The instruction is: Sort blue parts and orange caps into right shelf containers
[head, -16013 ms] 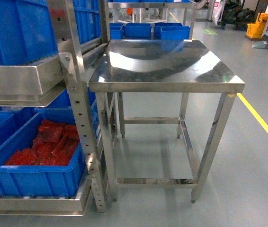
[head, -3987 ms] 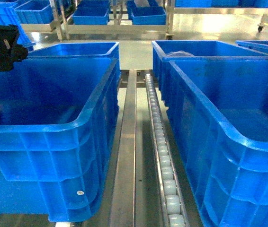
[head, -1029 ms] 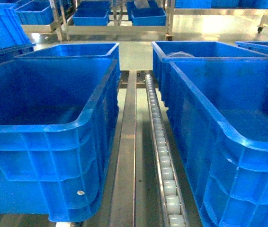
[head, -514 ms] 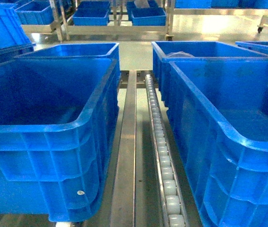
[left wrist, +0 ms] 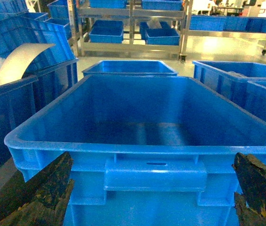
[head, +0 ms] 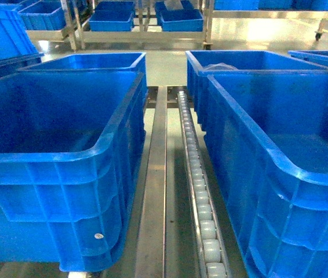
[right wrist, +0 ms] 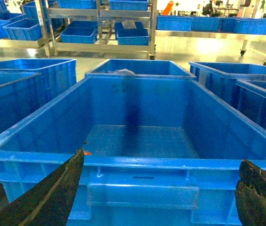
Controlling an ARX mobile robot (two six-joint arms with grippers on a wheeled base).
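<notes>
Left bin (head: pixel 54 150): fills the left half of the head view; its floor, as far as it shows in the left wrist view, looks bare.

Right bin (head: pixel 285 156): fills the right half of the head view; a small orange speck (right wrist: pixel 87 152) lies on its floor at the near left corner, lower left of the right wrist view – too small to call a cap.

Roller track (head: pixel 196 191): runs up the middle of the head view, between the two bins.

Blue parts and orange caps: none can be made out in any view, so where they lie from either claw cannot be told.

Left gripper (left wrist: pixel 152 197): spread wide, fingers at the two lower corners of its wrist view, nothing between them; the left bin's near wall sits straight ahead.

Right gripper (right wrist: pixel 159 197): likewise wide and holding nothing, facing the right bin's near wall.

Relation that counts: each arm squares up to its own bin, long axis running away from the claw – the scene suits both a pause between loads and a finished sort.
</notes>
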